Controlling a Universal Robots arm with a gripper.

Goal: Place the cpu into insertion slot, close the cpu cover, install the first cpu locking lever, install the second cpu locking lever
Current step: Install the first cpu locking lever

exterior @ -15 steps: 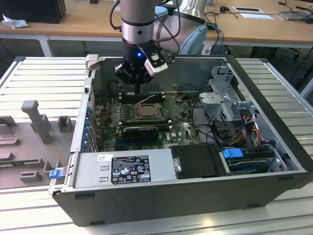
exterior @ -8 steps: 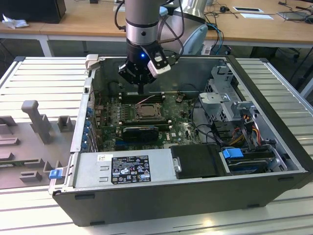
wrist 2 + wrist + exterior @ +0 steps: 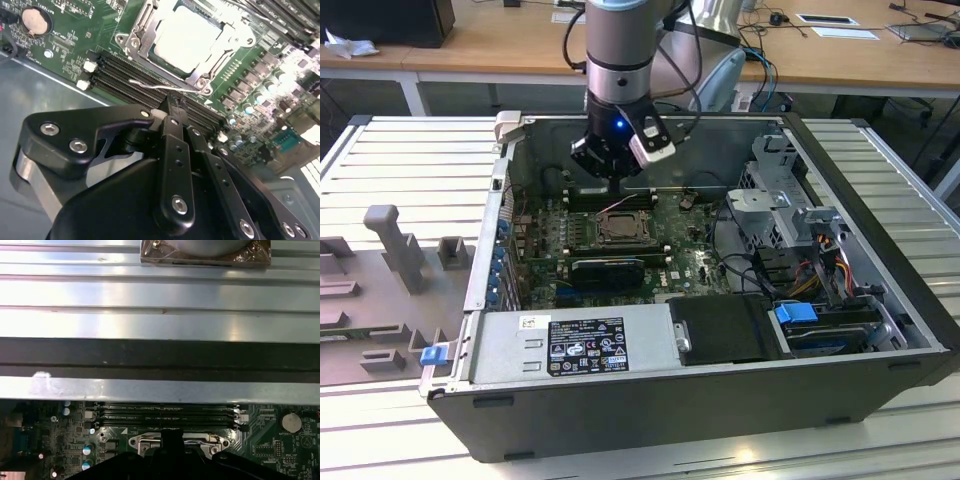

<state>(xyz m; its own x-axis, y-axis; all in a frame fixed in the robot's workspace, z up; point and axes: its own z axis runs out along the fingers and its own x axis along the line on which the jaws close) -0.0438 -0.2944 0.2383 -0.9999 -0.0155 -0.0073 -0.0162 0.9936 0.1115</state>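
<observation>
A lab or workshop: an opened computer case (image 3: 880, 300) lies on a ribbed metal bench (image 3: 410, 160) under a robot arm (image 3: 620, 50). Grey fixtures (image 3: 395, 245) sit on the bench, with wooden desks (image 3: 500, 40) and cables (image 3: 765, 70) behind.

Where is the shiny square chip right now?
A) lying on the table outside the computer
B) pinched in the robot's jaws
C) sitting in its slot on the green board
C: in the second wrist view the cpu lies in its socket, framed by the cpu cover.
</observation>
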